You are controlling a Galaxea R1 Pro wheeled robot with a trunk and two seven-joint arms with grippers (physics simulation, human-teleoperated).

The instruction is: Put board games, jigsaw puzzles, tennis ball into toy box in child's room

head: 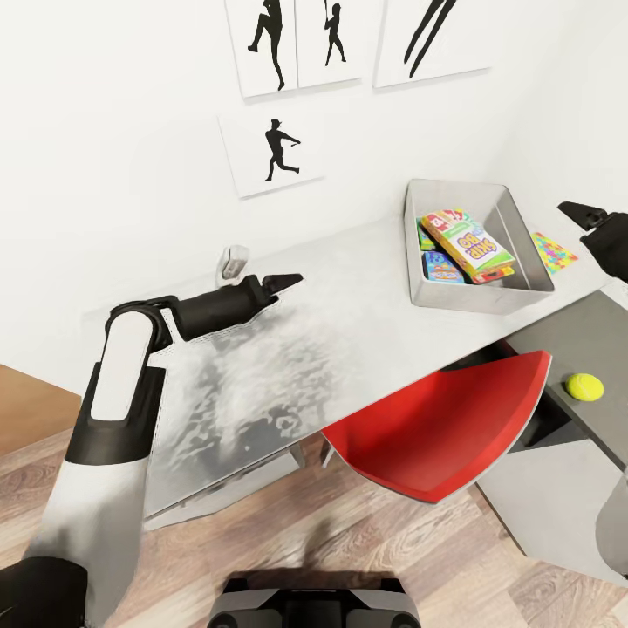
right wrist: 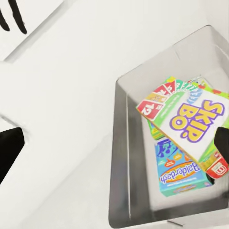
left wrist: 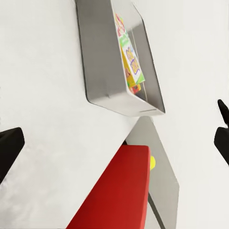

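Note:
The light-grey toy box (head: 453,301) (left wrist: 102,62) (right wrist: 121,157) stands on the pale table (head: 349,288) by the wall. Inside lie the green Skip-Bo board game (head: 468,244) (right wrist: 191,117) on top, a teal-blue one (head: 442,268) (right wrist: 179,174) and a green-edged one (right wrist: 156,130) peeking out beneath. One jigsaw puzzle (head: 552,251) lies flat on the table just right of the box. The tennis ball (head: 584,386) (left wrist: 152,163) rests on a dark grey surface below tabletop level, right of the chair. My left gripper (head: 277,283) hovers open over the table's left part. My right gripper (head: 602,228) hangs open above the box's right side.
A red chair (head: 445,427) (left wrist: 119,191) is tucked under the table's front edge, between me and the toy box. Black silhouette pictures (head: 277,153) hang on the white wall. Wood-plank floor (head: 349,541) lies below, with my base (head: 314,606) on it.

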